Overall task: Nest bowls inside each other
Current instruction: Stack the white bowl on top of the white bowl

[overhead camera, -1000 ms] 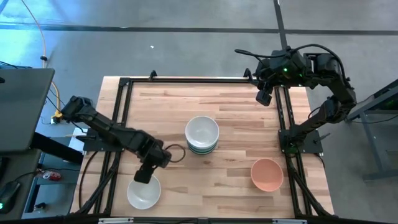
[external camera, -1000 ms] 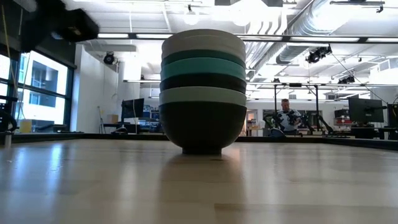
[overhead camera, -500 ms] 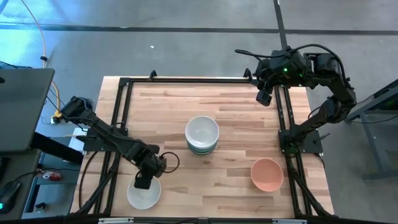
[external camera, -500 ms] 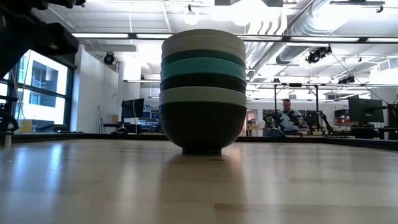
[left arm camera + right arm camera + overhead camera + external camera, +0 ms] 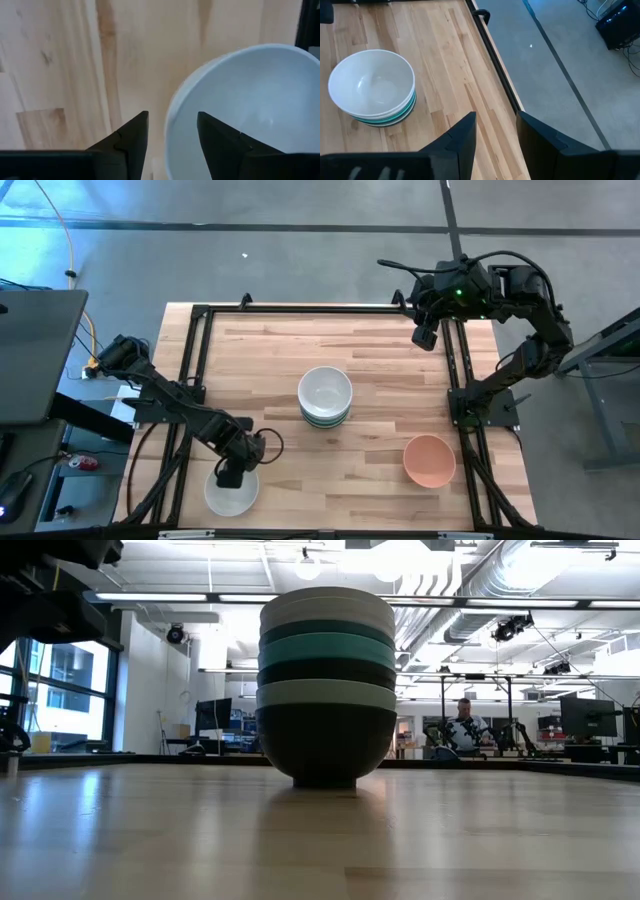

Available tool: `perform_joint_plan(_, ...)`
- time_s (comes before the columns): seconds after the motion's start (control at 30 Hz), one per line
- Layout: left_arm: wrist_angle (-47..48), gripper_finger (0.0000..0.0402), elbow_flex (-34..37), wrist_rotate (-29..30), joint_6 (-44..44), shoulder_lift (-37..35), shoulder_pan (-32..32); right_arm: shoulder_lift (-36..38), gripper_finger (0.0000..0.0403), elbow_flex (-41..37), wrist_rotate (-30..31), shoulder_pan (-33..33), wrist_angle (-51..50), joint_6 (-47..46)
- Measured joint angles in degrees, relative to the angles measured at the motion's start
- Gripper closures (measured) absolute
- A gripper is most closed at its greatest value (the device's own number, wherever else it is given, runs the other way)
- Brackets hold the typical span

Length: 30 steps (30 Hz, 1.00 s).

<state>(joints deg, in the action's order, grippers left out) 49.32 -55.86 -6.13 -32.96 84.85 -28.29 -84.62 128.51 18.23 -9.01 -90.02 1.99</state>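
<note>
A stack of several nested bowls (image 5: 325, 395), a white one on top, stands at mid-table; the low view shows its bands of white, teal, black, mint and dark bowls (image 5: 325, 680). Near the front left edge a lone white bowl (image 5: 232, 494) rests on its base. A salmon pink bowl (image 5: 430, 460) sits at the near right. My left gripper (image 5: 232, 472) hangs open, pointing down over the white bowl's far rim (image 5: 172, 112), one finger over the inside and one over the outside. My right gripper (image 5: 425, 335) waits open, high above the far right corner.
A black frame rail (image 5: 195, 360) runs along the table's left side and another (image 5: 462, 380) along the right. Bare wood lies between the stack and the two single bowls. Beyond the table's far edge a person (image 5: 462, 730) sits in the room.
My left gripper has sunk and gone toward the table's near edge, onto the lone white bowl's far rim, rolling a little about its own axis. Its fingers have stayed open. The bowls have not moved.
</note>
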Motion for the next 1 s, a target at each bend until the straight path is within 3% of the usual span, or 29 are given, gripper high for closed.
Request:
perform_joint_plan(0.37, 0.0, 0.0304, 0.0, 1.7, 0.1, 0.5, 0.1, 0.0, 0.0269, 0.0, 0.0, 0.0, 0.0, -0.4)
perform_joint_plan(0.83, -1.2, 0.0301, 0.0, 0.4, 1.7, 2.9, 0.1, 0.0, 0.0269, 0.0, -0.8, 0.0, 0.0, -0.6)
perform_joint_plan(1.0, -1.2, 0.0325, 0.0, 1.3, 2.1, 2.8, 0.3, 0.0, 0.0269, 0.0, -0.9, 0.0, 0.0, -0.7)
